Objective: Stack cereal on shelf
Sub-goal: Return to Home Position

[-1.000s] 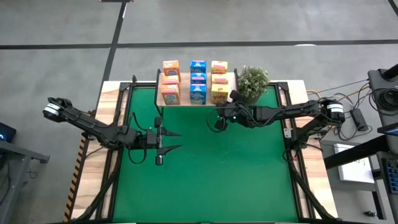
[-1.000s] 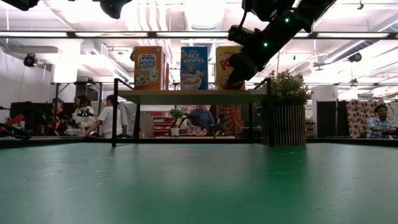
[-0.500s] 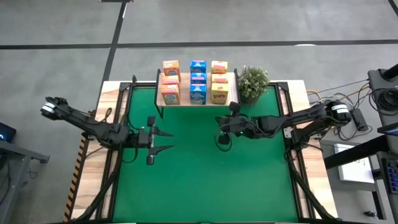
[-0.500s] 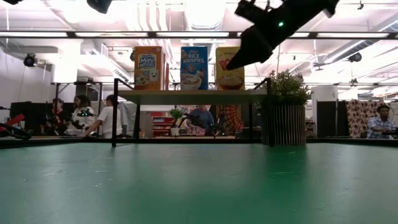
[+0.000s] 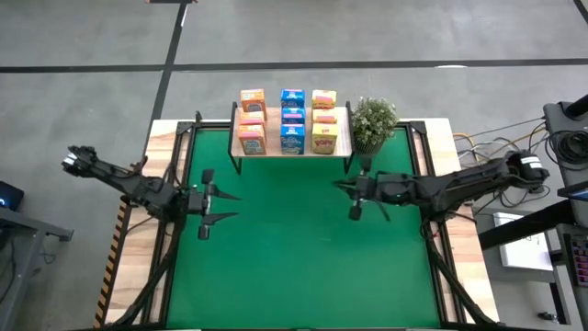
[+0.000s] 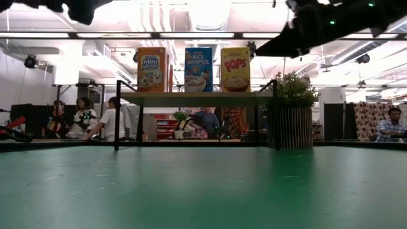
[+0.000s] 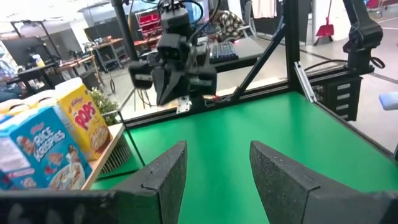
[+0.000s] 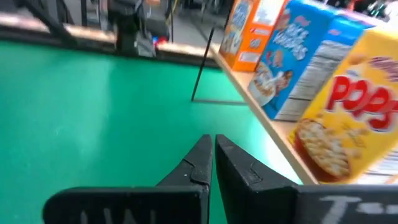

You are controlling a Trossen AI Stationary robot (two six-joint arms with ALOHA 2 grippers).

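The cereal boxes stand on the light-wood shelf point(image 5: 292, 147) at the mat's far edge in three columns: orange point(image 5: 252, 119), blue point(image 5: 292, 119) and yellow point(image 5: 323, 119). The low view shows the front row upright on the board point(image 6: 197, 98): orange point(image 6: 152, 69), blue point(image 6: 198, 69), yellow point(image 6: 235, 69). My right gripper point(image 5: 340, 188) point(image 8: 211, 158) hovers shut over the mat, near and right of the shelf. My left gripper point(image 5: 228, 205) point(image 7: 214, 155) is open above the mat's left part. Neither touches a box.
A potted plant point(image 5: 372, 124) point(image 6: 289, 117) stands right of the shelf at the far edge. Black frame rails point(image 5: 184, 175) run along the mat's sides. Open green mat point(image 5: 294, 257) lies between the arms and the near edge. People sit in the room behind point(image 6: 82, 117).
My right gripper has drawn back from the yellow column at the shelf's right end, moving toward the table's near and right edges and rising in the low view. My left gripper has slid toward the left edge, staying open. The boxes have kept still.
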